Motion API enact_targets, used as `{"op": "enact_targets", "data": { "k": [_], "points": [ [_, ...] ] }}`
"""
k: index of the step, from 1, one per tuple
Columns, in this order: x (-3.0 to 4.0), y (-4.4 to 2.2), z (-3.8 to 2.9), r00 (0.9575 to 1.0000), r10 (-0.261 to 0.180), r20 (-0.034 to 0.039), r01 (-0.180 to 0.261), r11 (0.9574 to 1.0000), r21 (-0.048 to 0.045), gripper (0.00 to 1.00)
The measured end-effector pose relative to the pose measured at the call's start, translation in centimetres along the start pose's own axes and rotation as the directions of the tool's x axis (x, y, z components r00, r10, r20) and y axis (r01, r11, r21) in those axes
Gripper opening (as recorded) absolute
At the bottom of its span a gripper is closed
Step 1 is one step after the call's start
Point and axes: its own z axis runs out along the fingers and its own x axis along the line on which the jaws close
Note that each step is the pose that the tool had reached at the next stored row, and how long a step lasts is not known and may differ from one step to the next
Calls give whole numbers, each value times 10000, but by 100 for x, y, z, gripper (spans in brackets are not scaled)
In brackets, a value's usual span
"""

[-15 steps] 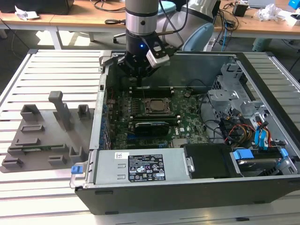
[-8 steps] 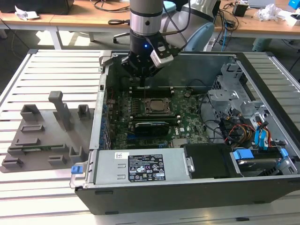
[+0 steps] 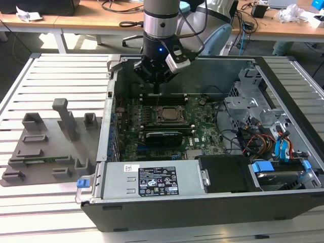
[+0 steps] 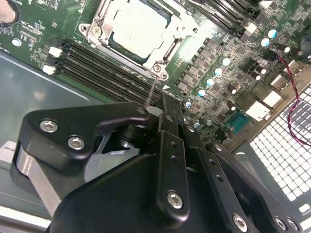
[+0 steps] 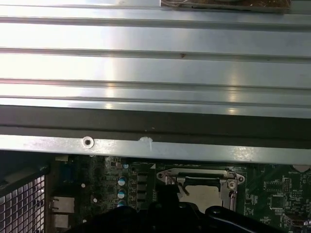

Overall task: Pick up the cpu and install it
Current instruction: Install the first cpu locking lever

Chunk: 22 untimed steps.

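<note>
In the exterior view, our gripper (image 3: 158, 83) hangs inside the open case (image 3: 283, 76), just above the socket (image 3: 169, 114) at its 12 o'clock side; the cpu (image 3: 170, 115) already lies in it.

In the second wrist view, the cpu (image 4: 138, 30) sits flat within the socket frame (image 4: 99, 22), at 12 o'clock from the fingers (image 4: 170, 131), which look closed together on nothing.

In the first wrist view, the cpu (image 5: 204, 194) lies seated. We judge placement done; whether the bracket is latched, we cannot tell.
</note>
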Motion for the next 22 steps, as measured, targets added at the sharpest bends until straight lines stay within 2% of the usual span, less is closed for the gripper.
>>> {"op": "enact_targets", "data": {
  "k": [10, 16, 18, 21, 22],
  "points": [
    [-113, -4, 0, 10000, 0, -5, 0, 10000, 0, 11],
    [-125, -4, 1, 10000, 1, -5, -1, 10000, -4, 11],
    [-125, -15, 11, 10000, -1, -2, 1, 10000, -87, 11],
    [-123, -76, 26, 10000, -7, 8, 7, 9992, -405, 11],
    [-122, -100, 30, 10000, -9, 15, 9, 9982, -592, 11]
  ]
}}
